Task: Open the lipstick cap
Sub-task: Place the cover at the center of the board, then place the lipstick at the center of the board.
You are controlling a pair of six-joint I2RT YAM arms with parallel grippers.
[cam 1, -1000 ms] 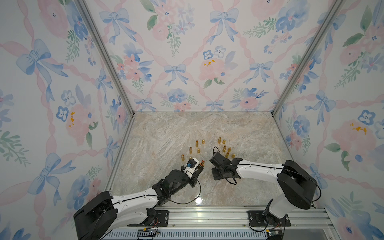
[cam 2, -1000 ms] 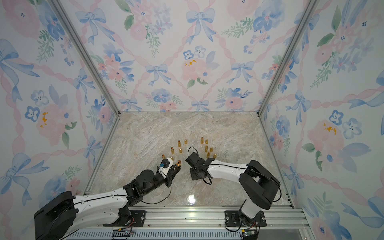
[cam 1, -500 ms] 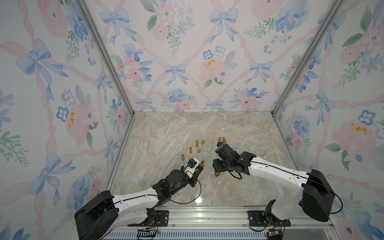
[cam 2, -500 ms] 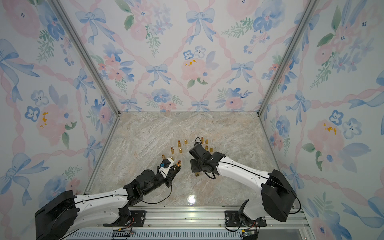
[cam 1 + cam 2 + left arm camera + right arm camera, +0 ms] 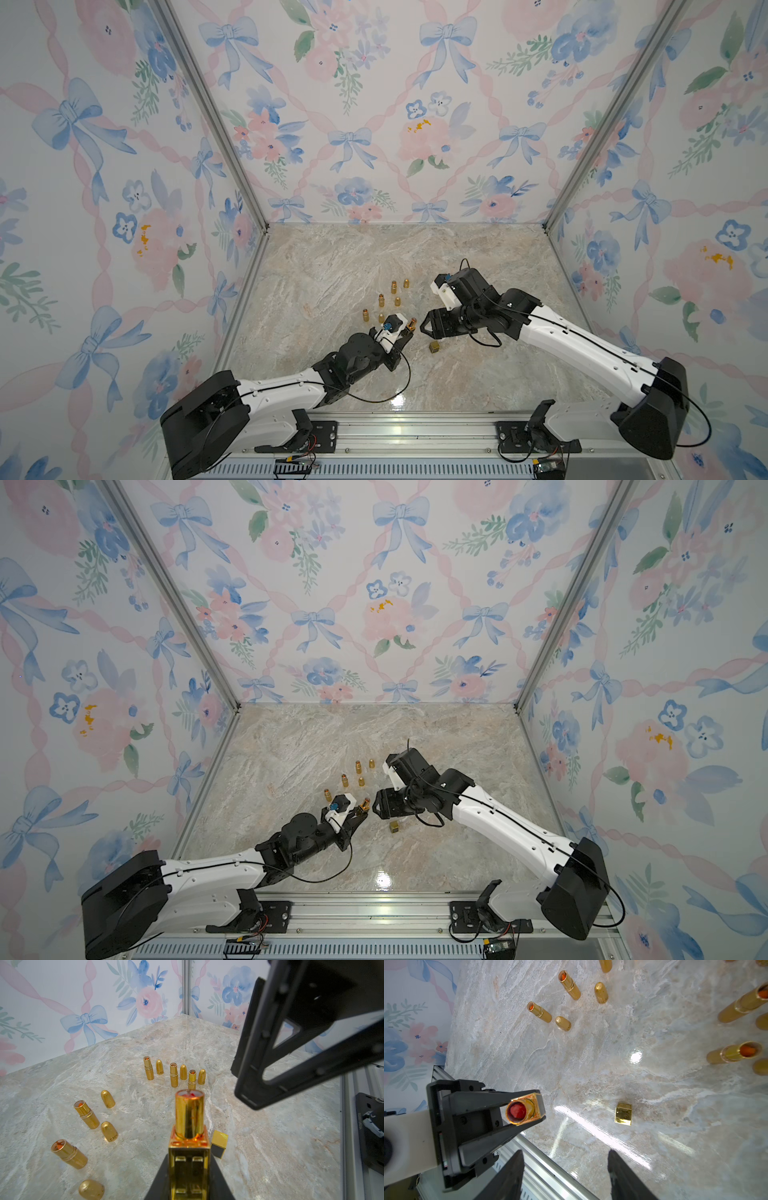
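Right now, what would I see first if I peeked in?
The shiny square gold lipstick with its red tip, gripped by the left gripper above the marble table. A square gold cap sits on the table near the open right gripper, with small round gold lipsticks standing behind.

lipstick [image 5: 519, 1110] in left pincer [image 5: 542, 1105] | cap [image 5: 623, 1114] on table [image 5: 591, 1053], near lipstick

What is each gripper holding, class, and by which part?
The left gripper clamps the lipstick by its square gold base. The right gripper is open and empty; the cap lies on the table.
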